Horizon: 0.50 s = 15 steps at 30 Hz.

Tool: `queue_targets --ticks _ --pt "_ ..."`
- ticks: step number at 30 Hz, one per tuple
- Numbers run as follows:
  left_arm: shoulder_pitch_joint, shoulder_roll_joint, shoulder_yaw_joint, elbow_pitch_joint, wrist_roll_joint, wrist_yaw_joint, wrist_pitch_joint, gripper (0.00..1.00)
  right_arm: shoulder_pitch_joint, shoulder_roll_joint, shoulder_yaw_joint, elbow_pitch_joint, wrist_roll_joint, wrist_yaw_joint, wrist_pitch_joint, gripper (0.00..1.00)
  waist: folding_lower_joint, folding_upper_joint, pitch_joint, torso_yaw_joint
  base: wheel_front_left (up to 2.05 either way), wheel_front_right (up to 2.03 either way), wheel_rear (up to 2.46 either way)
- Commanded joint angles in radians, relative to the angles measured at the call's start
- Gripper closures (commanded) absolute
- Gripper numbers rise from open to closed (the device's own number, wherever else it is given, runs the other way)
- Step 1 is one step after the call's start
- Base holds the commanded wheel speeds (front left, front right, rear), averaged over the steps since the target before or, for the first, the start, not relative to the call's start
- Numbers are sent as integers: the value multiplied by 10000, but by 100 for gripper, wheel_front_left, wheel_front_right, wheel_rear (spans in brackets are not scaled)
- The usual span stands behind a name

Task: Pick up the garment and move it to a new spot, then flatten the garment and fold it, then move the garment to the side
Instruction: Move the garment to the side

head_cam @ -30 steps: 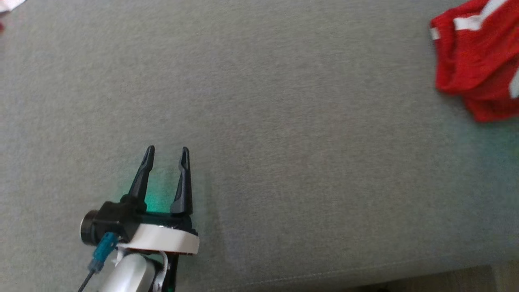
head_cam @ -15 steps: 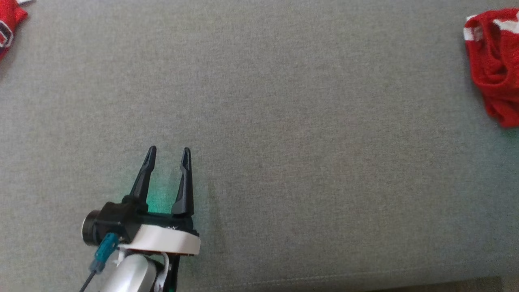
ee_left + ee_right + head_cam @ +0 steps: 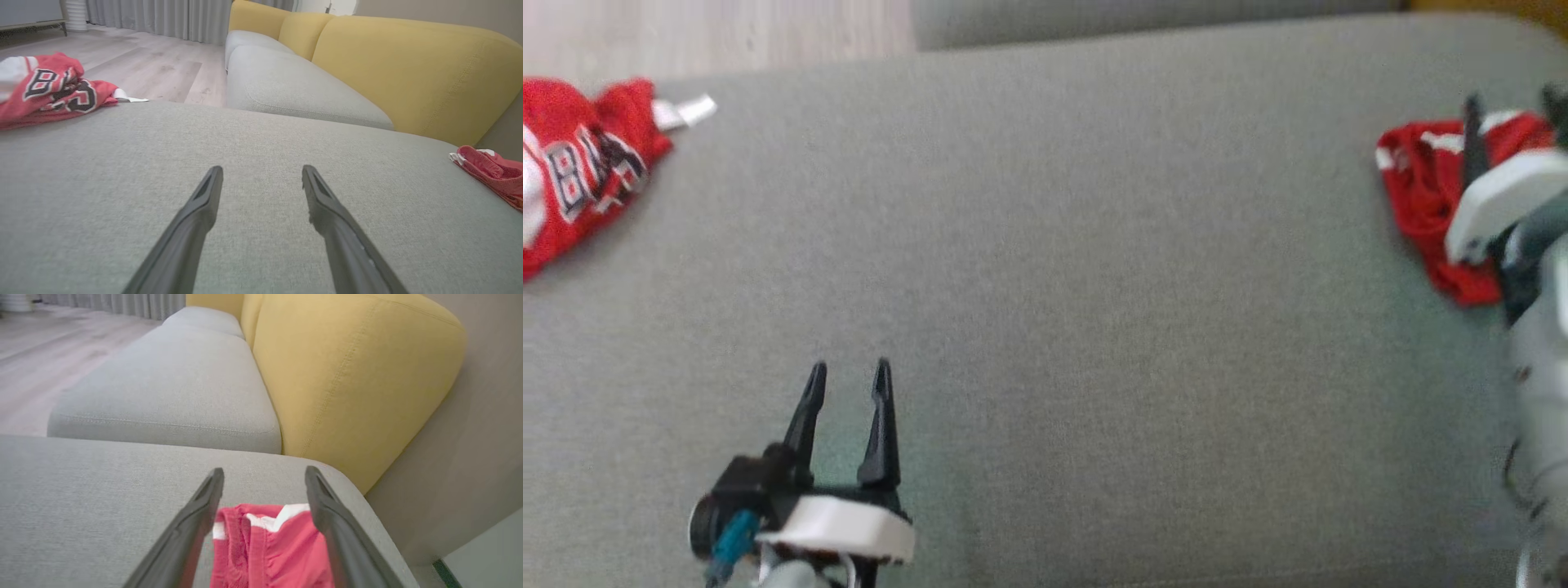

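Red garment (image 3: 265, 547) lies bunched at the grey cushion's (image 3: 1045, 245) right end beneath my right gripper's (image 3: 264, 471) wide-open jaws, unheld; left gripper (image 3: 849, 366) also wide, empty; I judge flattening and folding outstanding.

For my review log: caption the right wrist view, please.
Open right gripper poised over a bunched red garment near the end of the grey cushion, yellow backrest behind.

right gripper (image 3: 1512, 102) hides part of the red garment (image 3: 1419, 186).

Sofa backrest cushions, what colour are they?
The backrest cushions are mustard yellow, clearest in the right wrist view.
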Motion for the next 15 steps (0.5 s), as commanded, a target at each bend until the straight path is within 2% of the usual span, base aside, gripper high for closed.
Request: queue_targets --ticks 1,8,15 --pt "-92 73 419 -226 -41 45 -100 0 63 101 247 -314 97 35 -132 0 2 -1 -801 154 0 0 0" --pt "681 166 744 40 -334 214 -205 0 1672 987 812 -1144 998 35 -661 0 2 -1 -1909 372 0 0 0" --pt "1272 195 969 269 -537 229 -296 0 4081 1714 1326 -3036 1697 35 -1120 0 2 -1 -2368 552 0 0 0"
